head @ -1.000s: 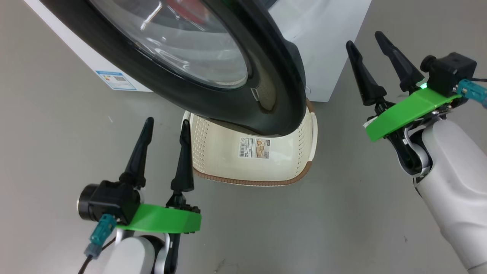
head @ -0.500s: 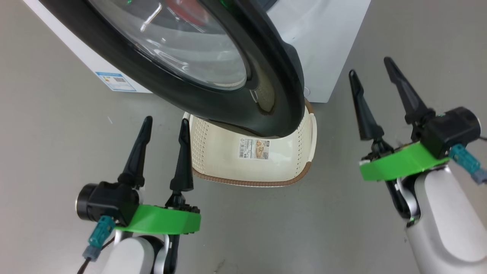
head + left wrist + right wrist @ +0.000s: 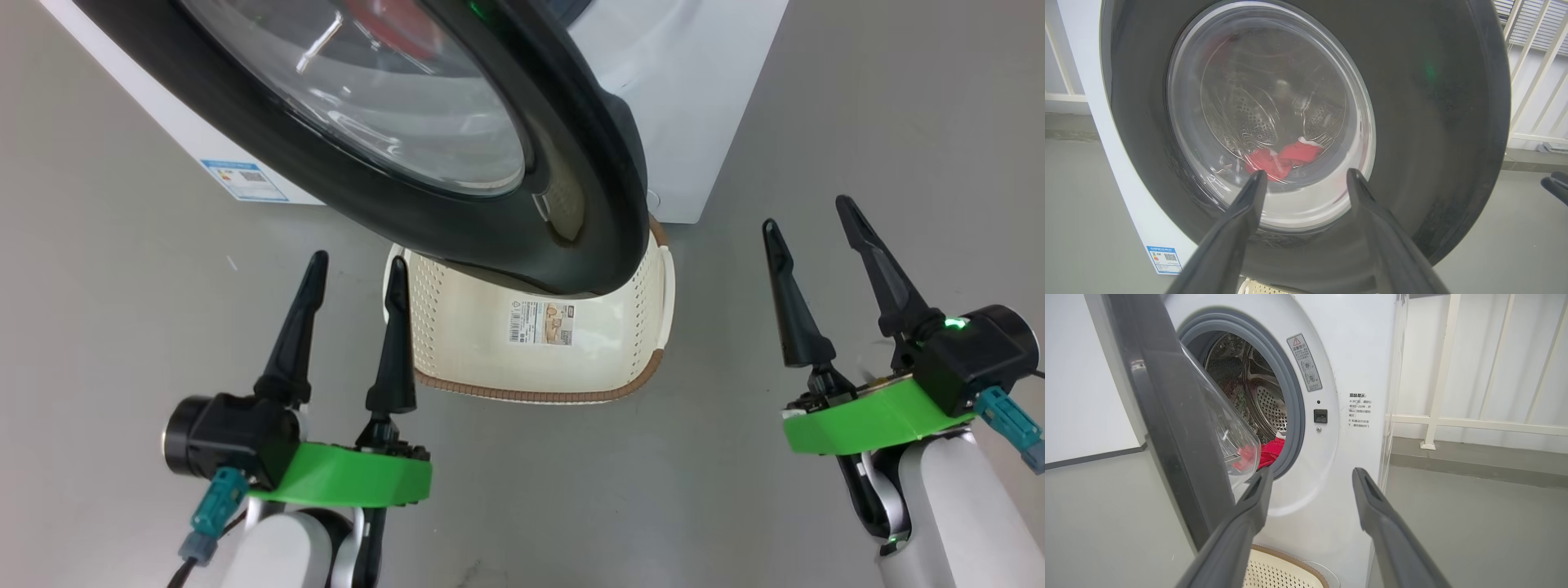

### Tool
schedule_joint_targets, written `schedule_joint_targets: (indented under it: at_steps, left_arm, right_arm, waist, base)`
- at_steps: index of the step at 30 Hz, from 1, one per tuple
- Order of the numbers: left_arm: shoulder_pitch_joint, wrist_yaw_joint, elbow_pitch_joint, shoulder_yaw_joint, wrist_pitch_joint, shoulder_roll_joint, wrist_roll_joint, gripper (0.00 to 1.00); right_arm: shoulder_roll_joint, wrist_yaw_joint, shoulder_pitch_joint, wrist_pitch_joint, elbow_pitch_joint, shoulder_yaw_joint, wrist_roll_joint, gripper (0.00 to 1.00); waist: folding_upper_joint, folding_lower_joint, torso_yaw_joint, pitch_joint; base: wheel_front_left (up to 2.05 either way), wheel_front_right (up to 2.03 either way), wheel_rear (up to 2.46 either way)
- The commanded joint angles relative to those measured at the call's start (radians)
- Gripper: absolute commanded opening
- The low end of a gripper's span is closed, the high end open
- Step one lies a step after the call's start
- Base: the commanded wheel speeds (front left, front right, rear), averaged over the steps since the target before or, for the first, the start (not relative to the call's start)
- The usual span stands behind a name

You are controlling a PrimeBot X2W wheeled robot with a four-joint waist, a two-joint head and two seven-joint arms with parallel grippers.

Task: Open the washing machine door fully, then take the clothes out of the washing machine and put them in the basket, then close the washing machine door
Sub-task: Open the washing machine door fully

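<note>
Checking the head view, found the washing machine door ajar, not fully open: hinged on the robot's left, free edge swung out toward the right and overhanging the far part of the basket. Located the basket on the floor just in front of the washing machine, between the two arms, with nothing but a paper label inside. Located the clothes low in the drum, red fabric lying against the grey rubber ring at the mouth.

Found the left gripper facing the door's outer glass, below and left of the frame, just beside the basket's left wall. Found the right gripper to the right of the free edge, near it but apart, fingers aimed toward the wedge-shaped gap between the door's inner face and the machine front. Judged the right arm better placed for the coming move: reach into that gap, bear on the inner side of the free edge, sweep leftward about the upright hinge line until fully open. Judged the left arm shut off from the drum by the door itself.

Confirmed both pairs of jaws spread wide, nothing between them, nothing touched. Noted one risk: door rim striking the left gripper on the way round.
</note>
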Motion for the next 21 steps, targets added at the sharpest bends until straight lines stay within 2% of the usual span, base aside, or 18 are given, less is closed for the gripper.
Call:
schedule_joint_targets:
  at_steps: [1, 21]
  left_arm:
    - [0.014, 0.008, -0.029, 0.032, -0.008, 0.017, 0.005, 1.0]
    - [0.015, 0.011, -0.039, 0.04, -0.008, 0.017, -0.001, 1.0]
  right_arm:
    - [0.009, 0.001, 0.019, -0.006, -0.033, 0.022, 0.007, 1.0]
    - [0.009, 0.001, 0.057, -0.006, -0.056, 0.035, 0.025, 1.0]
  waist:
    - [-0.0001, 0.0, 0.0, 0.0]
    - [-0.0001, 0.0, 0.0, 0.012]
  base:
    - [0.0, 0.0, 0.0]
    - [0.0, 0.0, 0.0]
